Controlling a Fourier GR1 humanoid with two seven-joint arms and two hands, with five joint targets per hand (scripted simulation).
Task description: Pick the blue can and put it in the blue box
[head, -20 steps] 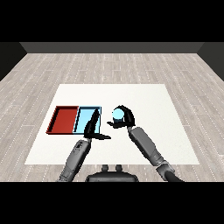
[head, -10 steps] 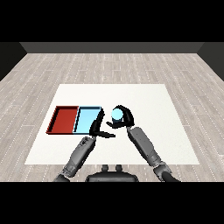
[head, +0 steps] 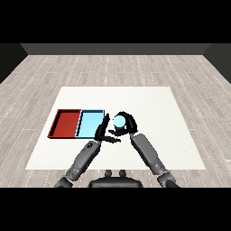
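Observation:
The blue can (head: 119,121) is light blue and stands upright in my right hand (head: 127,125), whose fingers curl round it, just right of the blue tray (head: 89,124). My left hand (head: 103,133) is open, fingers straight and pointing up along that tray's right edge, thumb reaching toward the can. The can sits outside the tray, a little right of its right rim.
A red tray (head: 66,123) lies directly left of the blue one, sharing an edge. Both trays sit on the left half of the white table (head: 158,113). A wooden floor surrounds the table.
My right hand has carried the can leftward toward the blue tray. The left hand has shifted right, off the tray's middle to its right edge.

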